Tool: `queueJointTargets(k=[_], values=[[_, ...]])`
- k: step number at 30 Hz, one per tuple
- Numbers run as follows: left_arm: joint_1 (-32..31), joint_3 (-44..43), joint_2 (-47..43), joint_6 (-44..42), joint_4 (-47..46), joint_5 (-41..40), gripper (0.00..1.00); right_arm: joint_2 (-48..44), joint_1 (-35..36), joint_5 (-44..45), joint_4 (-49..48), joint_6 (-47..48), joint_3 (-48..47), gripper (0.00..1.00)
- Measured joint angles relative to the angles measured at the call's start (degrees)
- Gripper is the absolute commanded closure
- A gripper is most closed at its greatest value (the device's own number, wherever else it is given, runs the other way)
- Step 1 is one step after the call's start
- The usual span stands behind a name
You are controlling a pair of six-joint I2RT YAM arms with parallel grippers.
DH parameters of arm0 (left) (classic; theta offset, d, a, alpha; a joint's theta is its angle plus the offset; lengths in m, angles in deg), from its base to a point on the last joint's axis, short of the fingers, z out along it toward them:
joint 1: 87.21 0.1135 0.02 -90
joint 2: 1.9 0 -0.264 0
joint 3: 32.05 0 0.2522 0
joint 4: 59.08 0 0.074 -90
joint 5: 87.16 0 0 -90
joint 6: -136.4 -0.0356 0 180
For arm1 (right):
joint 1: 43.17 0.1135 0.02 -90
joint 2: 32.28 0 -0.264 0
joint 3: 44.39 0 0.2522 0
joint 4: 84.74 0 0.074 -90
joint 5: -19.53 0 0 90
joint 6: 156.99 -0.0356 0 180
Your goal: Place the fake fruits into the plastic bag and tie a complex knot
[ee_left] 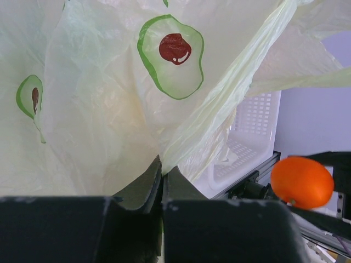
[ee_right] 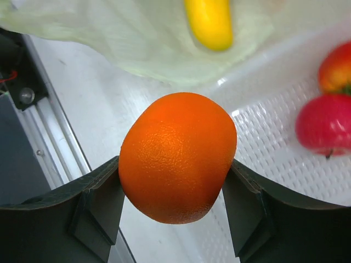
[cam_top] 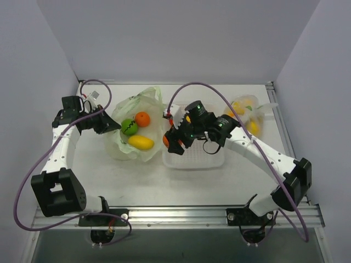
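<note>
The pale green avocado-print plastic bag (cam_top: 122, 147) lies open at the left, with a green fruit (cam_top: 129, 126), an orange round (cam_top: 142, 118) and a yellow fruit (cam_top: 141, 142) inside. My left gripper (cam_top: 113, 125) is shut on the bag's left edge; in the left wrist view its jaws (ee_left: 163, 171) pinch the film (ee_left: 104, 109). My right gripper (cam_top: 171, 141) is shut on an orange fruit (ee_right: 178, 156) and holds it above the white basket's left edge, just right of the bag. That orange also shows in the left wrist view (ee_left: 302, 182). The yellow fruit (ee_right: 208, 22) lies left of it.
The white slotted basket (cam_top: 192, 158) stands in the middle, holding a red fruit (ee_right: 326, 123) and a red-orange one (ee_right: 335, 66). A clear bag with yellow fruits (cam_top: 247, 112) lies at the back right. White walls close the back and sides.
</note>
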Motion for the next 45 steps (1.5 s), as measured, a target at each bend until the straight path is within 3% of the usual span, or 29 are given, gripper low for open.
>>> queueJointTargets(k=[5,12,13,14,17,18,22,24,29,35,39,45], values=[[0.0,0.0,0.0,0.0,0.0,0.2,0.96,5.6,8.7,3.7,2.7,3.4,-10.5,0.70],[0.1,0.0,-0.1,0.1,0.0,0.7,0.96,26.6,12.9,17.0,3.3,5.1,-33.9,0.62],[0.1,0.0,-0.1,0.1,0.0,0.8,0.96,29.5,12.7,19.2,3.3,5.3,-36.3,0.57],[0.2,0.0,-0.1,0.1,0.0,0.9,0.96,32.4,12.5,21.5,3.3,5.4,-38.6,0.42],[0.3,0.0,-0.1,0.1,0.0,1.0,0.96,39.6,11.5,27.2,3.1,5.4,-43.6,0.16],[0.3,0.0,-0.1,0.1,0.0,1.1,0.96,40.9,11.1,28.8,3.1,5.3,-44.1,0.11],[0.3,0.0,-0.1,0.1,0.0,1.2,0.95,40.5,10.1,31.0,3.0,5.8,-42.5,0.07],[0.3,0.0,-0.1,0.1,0.0,1.3,0.95,36.5,9.9,29.1,2.1,5.8,-37.9,0.09],[0.3,0.0,-0.1,0.1,0.0,1.5,0.95,16.6,11.7,16.4,1.5,6.1,-20.6,0.16],[0.3,0.0,-0.1,0.1,0.0,1.5,0.95,-1.7,11.5,6.3,3.2,6.3,-9.0,0.16],[0.3,0.0,-0.2,0.1,0.0,1.5,0.95,-2.2,3.8,6.1,3.2,5.7,-2.4,0.12],[0.3,0.0,-0.2,0.1,0.0,1.5,0.95,8.2,-5.6,13.1,1.8,3.3,-1.4,0.07]])
